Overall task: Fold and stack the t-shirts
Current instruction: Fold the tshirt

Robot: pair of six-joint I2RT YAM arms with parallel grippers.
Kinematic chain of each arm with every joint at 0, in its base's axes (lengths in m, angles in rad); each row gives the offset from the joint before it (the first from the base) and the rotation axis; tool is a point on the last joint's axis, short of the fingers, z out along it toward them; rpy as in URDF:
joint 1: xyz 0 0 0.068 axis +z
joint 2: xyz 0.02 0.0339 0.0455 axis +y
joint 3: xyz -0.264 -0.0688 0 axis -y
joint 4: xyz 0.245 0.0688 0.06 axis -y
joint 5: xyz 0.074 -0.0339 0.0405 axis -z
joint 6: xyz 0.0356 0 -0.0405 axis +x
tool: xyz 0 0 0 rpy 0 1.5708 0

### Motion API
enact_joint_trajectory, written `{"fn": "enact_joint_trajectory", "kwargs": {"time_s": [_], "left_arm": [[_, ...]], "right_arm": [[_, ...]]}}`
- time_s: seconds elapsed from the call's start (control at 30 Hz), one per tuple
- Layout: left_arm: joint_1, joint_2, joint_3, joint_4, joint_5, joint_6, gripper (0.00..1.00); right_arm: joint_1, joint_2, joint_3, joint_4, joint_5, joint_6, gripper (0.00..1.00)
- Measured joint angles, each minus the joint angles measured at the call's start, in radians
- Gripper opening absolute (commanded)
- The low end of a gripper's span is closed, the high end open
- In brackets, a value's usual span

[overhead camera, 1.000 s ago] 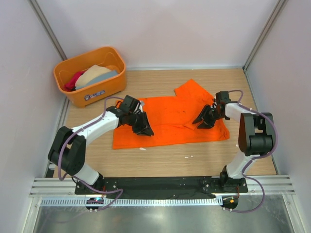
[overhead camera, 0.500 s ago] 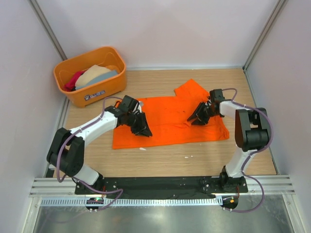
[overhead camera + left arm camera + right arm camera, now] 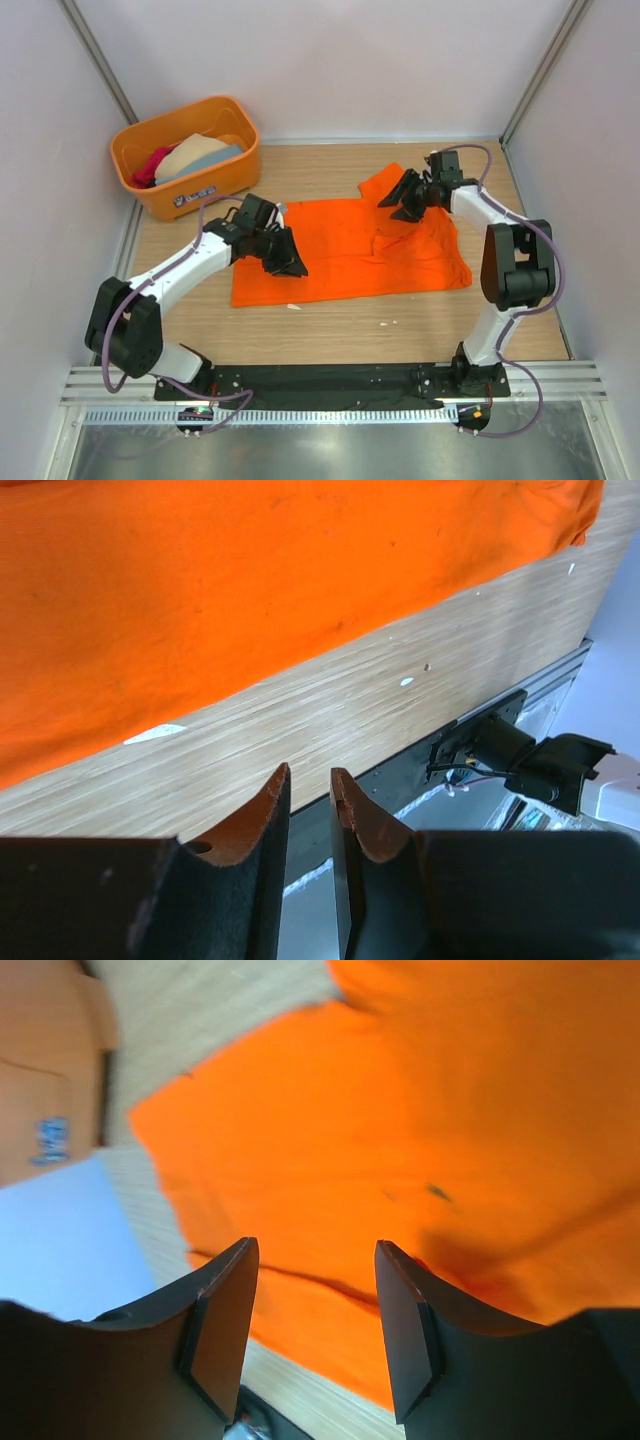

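We see the bright orange t-shirt (image 3: 340, 255) spread flat near the middle of the wooden table (image 3: 330, 330), its long lower edge facing the arm bases and one sleeve sticking out toward the far side. The left gripper (image 3: 290, 266) hangs over the left part of that shirt. In its wrist view the two fingers (image 3: 255, 820) stand almost together with only a thin slit between them, and we find no cloth in that slit, just the shirt's edge and bare wood beyond. The right gripper (image 3: 396, 205) is over the far right part of the shirt, beside the outstretched sleeve. Its jaws are clearly apart and grip nothing, and orange cloth fills the space we see between and behind them. Neither gripper's fingertips touch the fabric. At the far left corner sits the orange tub (image 3: 232, 178) with a label on its near wall, close beside the spread shirt. In it lie the other shirts, bunched together: a crimson-pink shirt (image 3: 152, 165), a beige shirt (image 3: 195, 150) and a grey-blue shirt (image 3: 222, 158).
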Motion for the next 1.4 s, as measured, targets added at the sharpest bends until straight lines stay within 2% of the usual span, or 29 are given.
{"fn": "enact_joint_trajectory", "kwargs": {"time_s": [0.13,0.27,0.4,0.67,0.8,1.0,1.13,1.33,1.4], "left_arm": [[0.014,-0.021,-0.008,-0.014,-0.016,0.006,0.24],[0.016,-0.022,-0.034,-0.015,-0.02,0.009,0.24],[0.016,-0.022,-0.055,-0.021,-0.019,0.008,0.24],[0.016,-0.033,-0.055,-0.034,-0.022,0.009,0.24],[0.017,-0.058,-0.055,-0.047,-0.023,0.009,0.24],[0.022,-0.077,-0.055,-0.08,-0.056,0.009,0.25],[0.052,-0.101,-0.057,-0.101,-0.079,0.02,0.3],[0.147,-0.113,-0.086,-0.107,-0.082,0.05,0.31],[0.18,-0.089,-0.087,-0.111,-0.082,0.074,0.3]], "right_arm": [[-0.01,-0.07,-0.063,-0.123,0.087,-0.101,0.56],[-0.035,-0.142,-0.13,-0.169,0.123,-0.146,0.63],[-0.069,-0.154,-0.183,-0.167,0.119,-0.149,0.66],[-0.078,-0.101,-0.205,-0.114,0.103,-0.138,0.66],[-0.068,0.014,-0.163,-0.042,0.067,-0.082,0.66],[-0.063,0.167,0.042,0.038,0.005,0.035,0.66],[-0.076,0.154,0.085,0.043,-0.015,0.029,0.68],[-0.118,0.071,0.05,-0.113,0.032,-0.1,0.68],[-0.13,0.021,0.014,-0.179,0.082,-0.154,0.64]]}}
